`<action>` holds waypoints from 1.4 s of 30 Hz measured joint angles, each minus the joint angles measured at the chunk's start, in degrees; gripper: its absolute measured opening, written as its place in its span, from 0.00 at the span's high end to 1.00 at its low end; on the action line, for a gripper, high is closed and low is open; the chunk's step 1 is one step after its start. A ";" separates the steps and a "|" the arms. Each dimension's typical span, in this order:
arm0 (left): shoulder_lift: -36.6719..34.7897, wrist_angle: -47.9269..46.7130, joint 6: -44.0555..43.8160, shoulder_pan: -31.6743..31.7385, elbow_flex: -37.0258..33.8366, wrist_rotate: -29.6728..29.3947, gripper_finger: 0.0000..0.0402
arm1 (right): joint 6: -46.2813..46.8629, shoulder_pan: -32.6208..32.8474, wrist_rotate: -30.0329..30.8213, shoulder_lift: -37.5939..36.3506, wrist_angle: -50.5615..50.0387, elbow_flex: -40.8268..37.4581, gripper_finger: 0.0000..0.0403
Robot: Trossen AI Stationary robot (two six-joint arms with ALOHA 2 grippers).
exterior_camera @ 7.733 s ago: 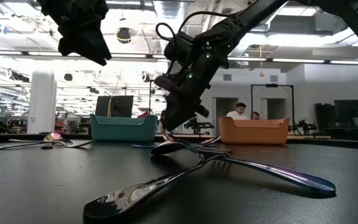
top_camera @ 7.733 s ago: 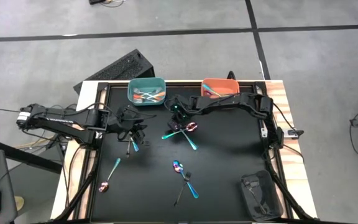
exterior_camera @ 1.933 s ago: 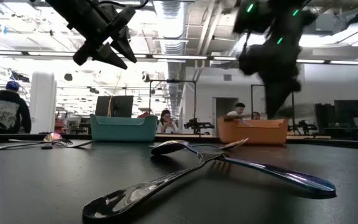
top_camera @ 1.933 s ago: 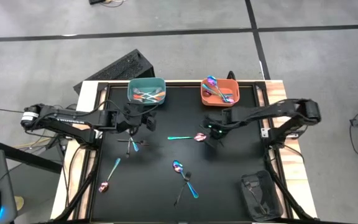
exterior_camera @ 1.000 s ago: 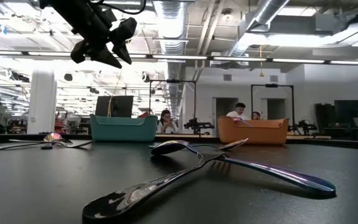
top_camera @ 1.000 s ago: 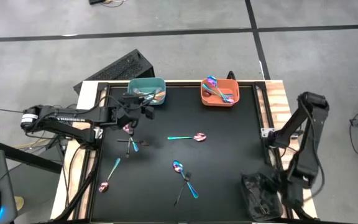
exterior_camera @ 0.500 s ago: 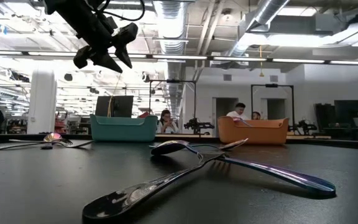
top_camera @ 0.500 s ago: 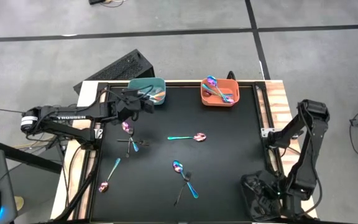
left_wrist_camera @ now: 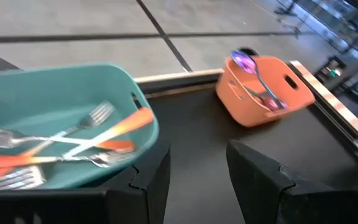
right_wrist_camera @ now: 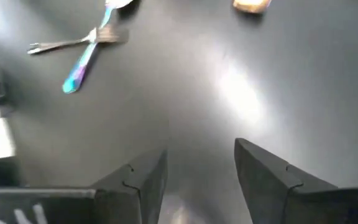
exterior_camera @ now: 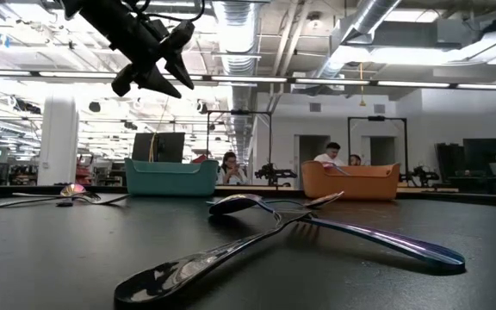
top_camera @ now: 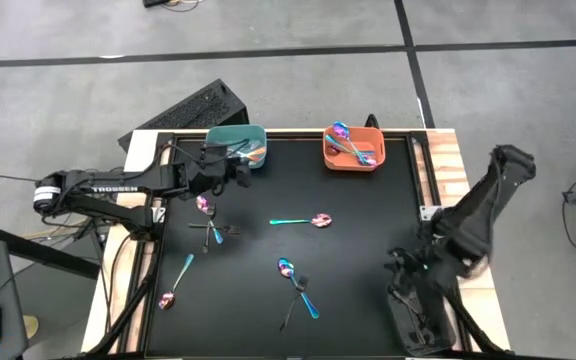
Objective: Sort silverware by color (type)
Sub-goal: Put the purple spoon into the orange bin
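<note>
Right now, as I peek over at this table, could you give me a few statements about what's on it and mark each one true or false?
1. The teal bin holds forks with orange handles. True.
2. The orange bin is empty. False: spoons with shiny purple-pink bowls lie in it.
3. The left gripper hangs beside the teal bin with its fingers open and nothing between them. True.
4. The right gripper is clamped on a spoon. False: its fingers are apart and empty, at the table's near right corner.
5. All the silverware is sorted. False: several pieces lie on the black table, such as a teal-handled spoon near the middle.
</note>
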 joint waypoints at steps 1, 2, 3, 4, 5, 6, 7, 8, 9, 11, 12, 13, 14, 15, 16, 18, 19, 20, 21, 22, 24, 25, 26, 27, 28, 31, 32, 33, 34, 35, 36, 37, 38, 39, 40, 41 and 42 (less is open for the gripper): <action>0.00 -0.06 -0.01 -0.52 0.00 0.60 0.64 | -5.55 -3.06 0.04 -0.55 0.12 0.00 0.50; 0.00 -0.19 0.01 -1.07 0.00 1.01 0.64 | -11.25 -6.41 -0.01 -0.89 0.44 0.00 0.51; 0.00 -0.55 0.06 -1.57 0.00 1.40 0.64 | -17.08 -10.03 -0.19 -0.99 1.10 0.01 0.51; 0.00 -0.94 0.32 -2.10 0.00 1.78 0.64 | -23.00 -13.77 -0.88 -0.95 1.96 0.02 0.51; 0.00 -1.26 0.69 -2.72 0.00 2.22 0.64 | -29.04 -17.52 -2.04 -0.76 3.14 0.02 0.51; 0.00 -1.62 0.95 -3.30 0.00 2.63 0.64 | -35.09 -21.26 -3.58 -0.42 4.68 0.02 0.51; 0.00 -2.13 1.00 -3.90 0.00 2.95 0.64 | -40.59 -25.17 -5.20 0.07 6.66 0.02 0.51; 0.00 -2.50 1.01 -4.51 0.00 3.23 0.64 | -45.50 -28.72 -6.91 0.71 9.11 0.02 0.51; 0.00 -2.70 0.96 -5.09 0.00 3.55 0.64 | -49.71 -32.05 -8.83 1.44 11.78 0.02 0.51; -0.02 -2.74 0.54 -6.25 0.00 4.28 0.64 | -56.13 -38.25 -12.81 3.20 17.80 0.02 0.51; 0.00 -2.75 0.30 -6.77 0.00 4.64 0.64 | -58.72 -40.87 -14.93 4.28 21.18 0.02 0.51; -0.02 -2.76 0.07 -7.39 0.00 4.78 0.64 | -60.68 -43.21 -17.04 5.60 24.65 0.02 0.51; 0.00 -2.76 -0.22 -8.00 0.00 5.04 0.64 | -62.22 -45.23 -19.01 7.02 28.03 0.02 0.51; -0.02 -2.76 -0.28 -8.55 0.00 5.33 0.64 | -63.64 -46.97 -20.91 8.56 30.89 0.02 0.51; -0.02 -2.77 -0.32 -8.97 0.00 5.97 0.64 | -64.85 -48.41 -22.44 10.13 33.22 0.02 0.51; -0.02 -3.10 -0.80 -9.83 0.00 7.69 0.64 | -67.08 -50.76 -25.59 13.59 37.88 0.02 0.51; -0.02 -3.38 -1.31 -10.29 0.00 8.51 0.64 | -68.00 -51.57 -27.08 15.29 39.30 0.02 0.51; -0.02 -3.52 -2.01 -10.74 0.00 9.30 0.64 | -68.86 -52.31 -28.47 17.09 40.40 0.04 0.51; -0.02 -3.64 -2.69 -11.31 0.00 9.97 0.64 | -69.56 -52.84 -29.39 18.92 41.22 0.33 0.51; -0.02 -3.75 -3.23 -11.96 0.00 10.35 0.64 | -70.18 -53.30 -29.86 20.68 41.83 0.78 0.51; -0.02 -3.80 -3.97 -13.34 0.00 10.64 0.64 | -70.89 -53.90 -30.01 24.08 41.66 2.13 0.51; -0.02 -3.92 -4.18 -14.00 0.00 10.64 0.64 | -71.51 -54.04 -30.03 25.64 41.86 2.93 0.51; -0.02 -4.06 -4.27 -14.53 0.00 10.62 0.64 | -72.25 -54.22 -30.03 27.15 42.15 3.65 0.51; -0.02 -4.10 -4.35 -15.09 0.00 10.60 0.64 | -73.21 -54.29 -30.05 28.64 42.00 4.35 0.51; -0.02 -4.22 -4.37 -15.43 0.00 10.51 0.64 | -74.07 -54.29 -30.05 30.10 41.79 5.08 0.51; -0.02 -5.39 -5.15 -15.84 0.00 10.47 0.64 | -75.25 -54.29 -30.40 34.01 42.03 7.24 0.51; -0.02 -5.47 -5.62 -15.95 0.00 10.46 0.64 | -75.39 -54.29 -31.09 35.25 41.95 7.75 0.51; -0.02 -5.65 -5.94 -16.06 0.00 10.40 0.64 | -75.40 -54.29 -31.65 36.48 42.07 8.38 0.51; -0.02 -5.81 -6.05 -16.07 0.00 10.43 0.64 | -75.37 -54.29 -31.80 37.63 42.35 8.86 0.51; -0.02 -5.92 -6.03 -16.10 0.00 10.47 0.64 | -75.35 -54.29 -31.80 38.67 42.18 9.18 0.51; -0.02 -6.07 -6.03 -16.20 0.00 10.60 0.64 | -75.30 -54.29 -31.78 39.79 41.79 9.59 0.52; -0.02 -6.24 -6.04 -16.34 0.00 10.64 0.64 | -74.88 -54.29 -31.75 40.94 41.77 10.16 0.52; -0.02 -6.30 -6.05 -16.53 0.00 10.64 0.64 | -74.05 -54.37 -31.72 41.70 41.72 10.48 0.53; -0.02 -6.36 -6.10 -16.85 0.00 10.65 0.64 | -73.18 -54.53 -31.64 42.47 41.13 10.70 0.54; -0.02 -6.52 -6.25 -17.14 0.00 10.67 0.64 | -72.01 -54.56 -31.59 43.28 40.72 11.03 0.55; -0.02 -6.89 -6.27 -17.38 0.00 10.67 0.64 | -70.68 -54.58 -31.37 43.94 40.90 11.36 0.57; -0.02 -7.34 -6.27 -17.71 0.00 10.64 0.64 | -69.34 -54.69 -30.80 44.12 40.79 11.41 0.59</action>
